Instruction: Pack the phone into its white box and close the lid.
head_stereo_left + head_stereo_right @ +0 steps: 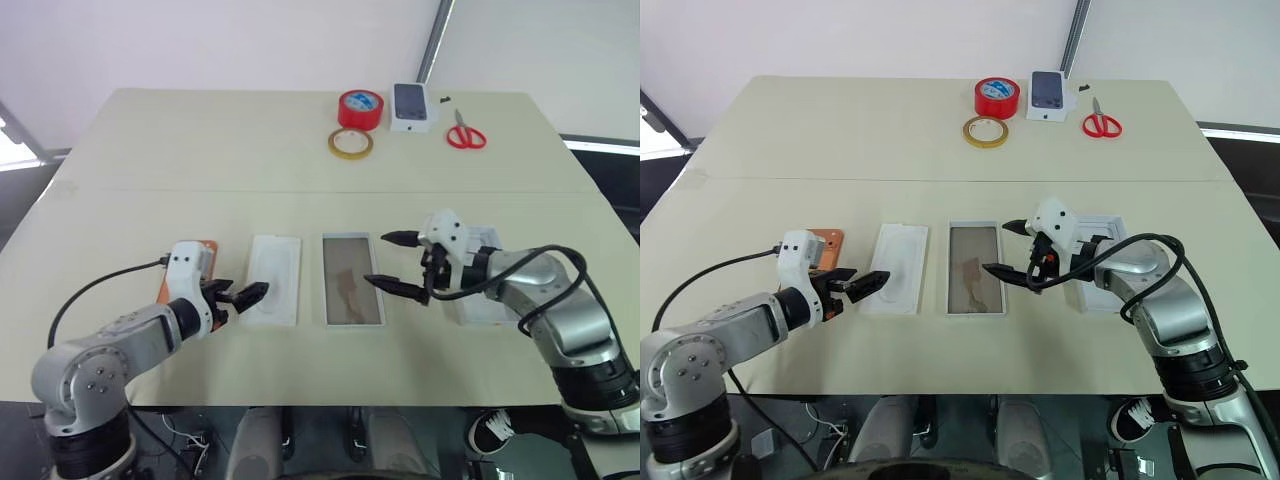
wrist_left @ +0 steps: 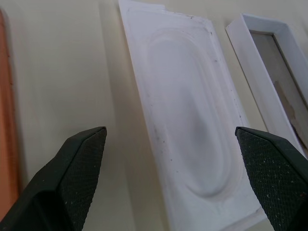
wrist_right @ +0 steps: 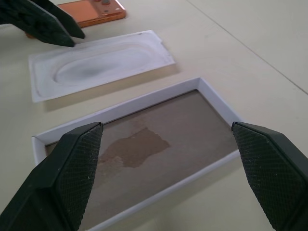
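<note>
Orange phone point(image 3: 94, 10) and white box point(image 1: 353, 279) show no readable writing.

No readable text, label, brand or number on anything in view.

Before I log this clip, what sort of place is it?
Probably a lab or office test bench set up for a packing trial: a plain beige table against bare white walls, holding tape rolls, scissors, and an open white box with its tray laid out.
</note>
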### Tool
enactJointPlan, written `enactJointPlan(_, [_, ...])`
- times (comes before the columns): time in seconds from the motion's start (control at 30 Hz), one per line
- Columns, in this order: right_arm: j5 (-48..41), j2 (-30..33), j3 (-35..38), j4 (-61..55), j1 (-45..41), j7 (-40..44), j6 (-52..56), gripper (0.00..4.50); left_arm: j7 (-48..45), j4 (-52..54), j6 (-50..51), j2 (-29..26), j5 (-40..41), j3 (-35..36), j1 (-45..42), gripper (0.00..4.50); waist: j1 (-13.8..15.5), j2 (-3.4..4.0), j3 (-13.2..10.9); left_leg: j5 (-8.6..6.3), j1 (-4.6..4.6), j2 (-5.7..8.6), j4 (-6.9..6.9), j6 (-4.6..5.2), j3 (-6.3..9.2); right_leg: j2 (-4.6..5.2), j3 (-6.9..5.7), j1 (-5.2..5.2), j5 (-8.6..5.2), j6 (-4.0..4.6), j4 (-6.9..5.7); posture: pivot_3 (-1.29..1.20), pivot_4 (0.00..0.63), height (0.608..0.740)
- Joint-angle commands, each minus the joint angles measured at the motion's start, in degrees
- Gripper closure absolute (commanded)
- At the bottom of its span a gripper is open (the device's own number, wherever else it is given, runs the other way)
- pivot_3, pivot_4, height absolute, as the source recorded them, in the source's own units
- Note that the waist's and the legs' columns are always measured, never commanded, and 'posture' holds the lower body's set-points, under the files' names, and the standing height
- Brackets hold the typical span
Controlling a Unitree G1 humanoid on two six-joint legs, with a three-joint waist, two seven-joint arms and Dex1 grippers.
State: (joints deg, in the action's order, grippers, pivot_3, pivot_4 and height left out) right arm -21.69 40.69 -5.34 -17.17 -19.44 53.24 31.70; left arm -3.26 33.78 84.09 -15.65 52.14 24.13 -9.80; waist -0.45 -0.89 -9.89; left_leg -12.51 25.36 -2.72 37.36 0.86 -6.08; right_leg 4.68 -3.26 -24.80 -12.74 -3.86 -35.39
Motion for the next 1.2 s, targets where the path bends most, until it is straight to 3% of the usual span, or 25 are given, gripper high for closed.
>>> enactJointPlan(0.03, [1.72, 2.13, -1.69, -3.68, -0.01, 2.12, -2.40, 0.00, 0.76, -0.39, 3.69, 3.39, 2.30, -0.22, -0.77, 0.25, 0.10, -0.01, 0.01, 0.00, 0.00, 0.01, 0.02, 0.00, 0.01, 0.00, 0.00, 0.02, 0.00, 0.00, 0.00, 0.00, 0.150, 0.740])
enactJointPlan(0.13, [1.94, 3.02, -3.03, -5.24, 0.19, 3.44, -2.47, 0.00, 1.35, -1.44, 4.34, 4.35, 1.15, 0.43, -1.70, 1.26, 0.09, -0.04, 0.02, 0.00, -0.03, 0.01, 0.05, 0.00, 0.03, 0.01, -0.01, 0.06, 0.00, 0.00, 0.00, 0.00, 0.150, 0.740])
enactJointPlan(0.33, [3.78, 6.56, -7.14, -10.01, 2.69, 7.40, -3.29, 0.00, 1.69, -3.57, 4.11, 5.31, 0.73, 2.73, -3.68, 4.30, 0.04, -0.06, 0.02, 0.00, -0.02, 0.00, 0.04, 0.00, 0.07, 0.01, -0.03, 0.04, -0.01, 0.01, 0.03, 0.00, 0.150, 0.740])
enactJointPlan(0.5, [9.83, 7.37, -12.89, -9.34, 3.24, 7.61, -5.51, 0.00, 1.68, -4.41, 3.00, 4.78, 0.07, 3.09, -4.45, 4.41, -0.02, -0.09, 0.04, -0.01, -0.03, 0.00, 0.04, -0.02, 0.08, 0.02, -0.02, 0.05, -0.01, 0.02, 0.02, 0.00, 0.150, 0.740])
enactJointPlan(0.57, [11.98, 6.91, -14.71, -8.42, 3.14, 7.22, -6.29, 0.53, 1.69, -4.68, 1.79, 5.13, 0.62, 4.56, -5.17, 4.50, -0.05, -0.09, 0.04, -0.01, -0.02, 0.00, 0.03, -0.02, 0.08, 0.02, -0.02, 0.03, -0.01, 0.02, 0.02, 0.00, 0.150, 0.740])
enactJointPlan(0.67, [13.88, 5.64, -16.33, -7.13, 2.65, 6.54, -6.42, 1.82, 2.08, -5.24, 0.48, 6.23, 2.38, 7.47, -6.58, 4.50, -0.05, -0.09, 0.04, -0.01, -0.02, -0.01, 0.04, -0.02, 0.09, 0.02, -0.02, 0.03, -0.01, 0.03, 0.02, 0.00, 0.150, 0.740])
enactJointPlan(0.83, [15.26, 2.36, -17.68, -5.64, -0.90, 5.81, -4.46, 4.34, 1.76, -5.59, -0.59, 4.80, 4.01, 10.01, -8.11, 4.50, -0.11, -0.11, 0.05, -0.01, -0.02, -0.01, 0.03, -0.01, 0.08, 0.02, -0.02, 0.03, -0.01, 0.03, 0.02, 0.00, 0.150, 0.740])
enactJointPlan(1.2, [21.67, -8.20, -24.67, 1.19, -10.48, 2.82, -4.79, 4.43, 7.36, -9.61, -3.49, 5.27, 9.69, 15.81, -13.88, 4.50, -0.13, -0.16, 0.07, 0.01, -0.01, 0.00, 0.04, -0.03, 0.08, 0.01, -0.03, 0.04, 0.00, 0.02, 0.00, 0.00, 0.150, 0.740])
